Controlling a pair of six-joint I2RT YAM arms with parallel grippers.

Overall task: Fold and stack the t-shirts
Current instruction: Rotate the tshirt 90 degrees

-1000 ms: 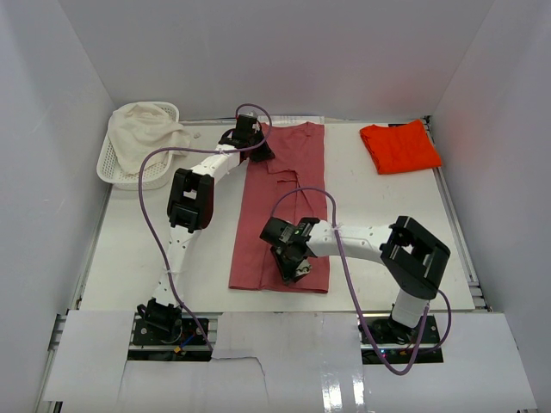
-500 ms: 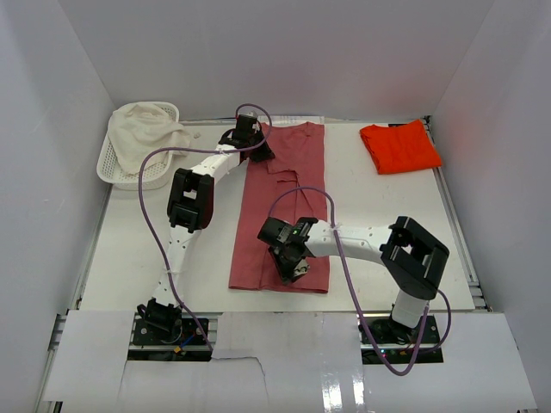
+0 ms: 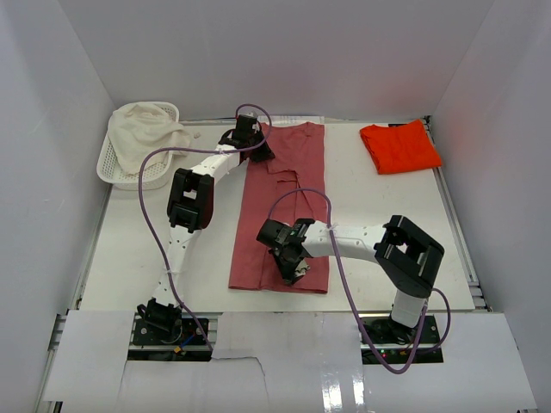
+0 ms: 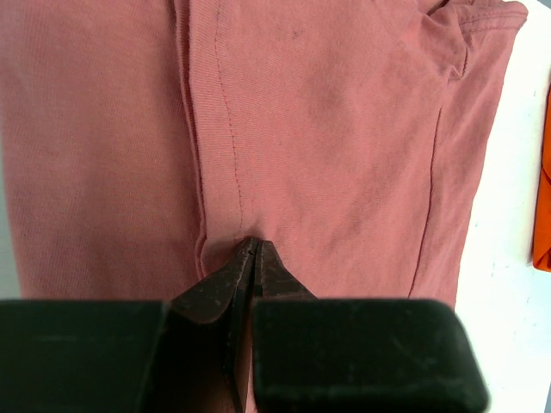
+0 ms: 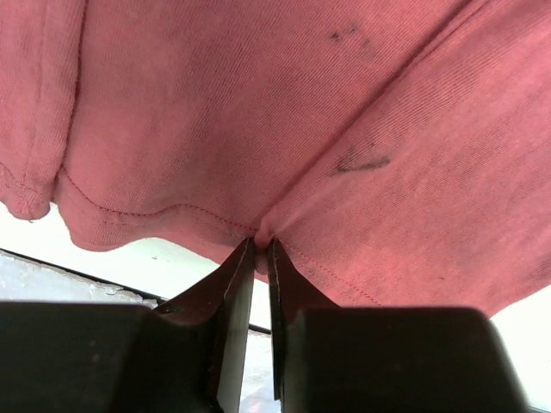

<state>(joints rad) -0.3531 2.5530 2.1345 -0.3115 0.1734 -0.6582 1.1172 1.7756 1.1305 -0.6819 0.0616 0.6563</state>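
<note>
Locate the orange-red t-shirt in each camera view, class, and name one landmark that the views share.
Top external: the orange-red t-shirt lies at the far right corner of the table.
Left wrist: only a sliver of the orange-red t-shirt shows, at the right edge.
Right wrist: not in it.
Shared landmark: the rose-red t-shirt, which is seen in all three views.

jaws pinched tight on rose-red t-shirt [image 4: 327, 129] fold; orange t-shirt [image 4: 543, 225] sliver at right edge.
</note>
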